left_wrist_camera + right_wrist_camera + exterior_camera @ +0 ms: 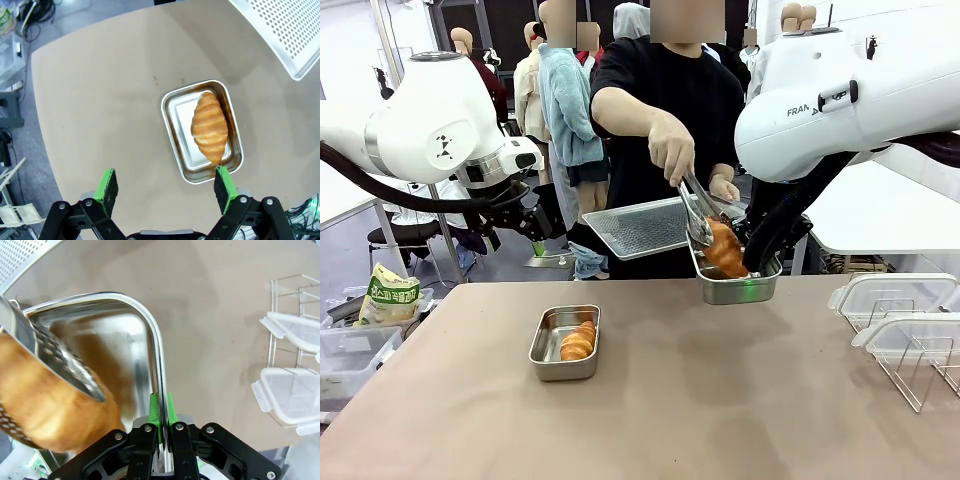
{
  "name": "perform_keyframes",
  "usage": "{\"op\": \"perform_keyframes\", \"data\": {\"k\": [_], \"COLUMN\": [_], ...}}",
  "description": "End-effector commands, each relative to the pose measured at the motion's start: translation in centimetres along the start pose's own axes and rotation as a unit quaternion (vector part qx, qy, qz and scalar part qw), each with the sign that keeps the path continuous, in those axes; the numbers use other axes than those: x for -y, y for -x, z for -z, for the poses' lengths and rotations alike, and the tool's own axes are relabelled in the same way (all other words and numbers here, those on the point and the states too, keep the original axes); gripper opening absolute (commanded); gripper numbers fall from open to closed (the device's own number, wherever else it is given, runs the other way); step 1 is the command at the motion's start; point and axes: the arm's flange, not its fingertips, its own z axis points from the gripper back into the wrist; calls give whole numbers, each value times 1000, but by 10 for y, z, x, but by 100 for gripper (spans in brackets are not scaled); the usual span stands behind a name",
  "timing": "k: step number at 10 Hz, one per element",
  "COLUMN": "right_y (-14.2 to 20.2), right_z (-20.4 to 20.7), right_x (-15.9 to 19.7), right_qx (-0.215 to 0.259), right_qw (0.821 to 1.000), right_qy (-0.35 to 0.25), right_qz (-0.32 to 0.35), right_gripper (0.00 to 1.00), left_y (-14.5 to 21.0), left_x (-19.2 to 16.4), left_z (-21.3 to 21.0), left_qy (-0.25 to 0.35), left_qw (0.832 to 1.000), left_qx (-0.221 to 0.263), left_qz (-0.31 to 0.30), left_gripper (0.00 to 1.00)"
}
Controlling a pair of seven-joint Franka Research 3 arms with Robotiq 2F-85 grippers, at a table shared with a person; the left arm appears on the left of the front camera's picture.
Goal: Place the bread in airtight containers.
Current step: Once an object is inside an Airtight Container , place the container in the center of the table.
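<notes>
One steel container (564,343) rests on the table with a golden bread roll (578,341) inside; from the left wrist the same container (202,131) and roll (210,125) lie below my open left gripper (166,186). My right gripper (160,411) is shut on the rim of a second container (734,285), held in the air at the table's far edge. The person's hand holds metal tongs (697,212) gripping another roll (725,250) that dips into this raised container (127,340). That roll (45,400) sits under the tongs (55,357).
The person holds a flat perforated tray (640,226) behind the raised container. Clear lids (890,295) and a wire rack (925,365) stand at the right edge. A snack bag (388,297) and plastic bins (350,360) lie left of the table.
</notes>
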Motion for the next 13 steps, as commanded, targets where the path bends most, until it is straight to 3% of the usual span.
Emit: {"op": "perform_keyframes", "data": {"k": [1,13], "right_y": [0,0], "right_z": [-3,-3], "right_x": [0,0], "right_qx": [2,2], "right_qw": [1000,1000], "right_qy": [-5,-5], "right_qz": [-1,-1], "right_gripper": [0,0], "left_y": [1,1], "left_x": [-2,-2], "left_z": [-2,-2], "left_qy": [-2,-2], "left_qw": [1000,1000], "left_qx": [1,1], "left_qz": [-1,-1], "left_gripper": [100,100]}}
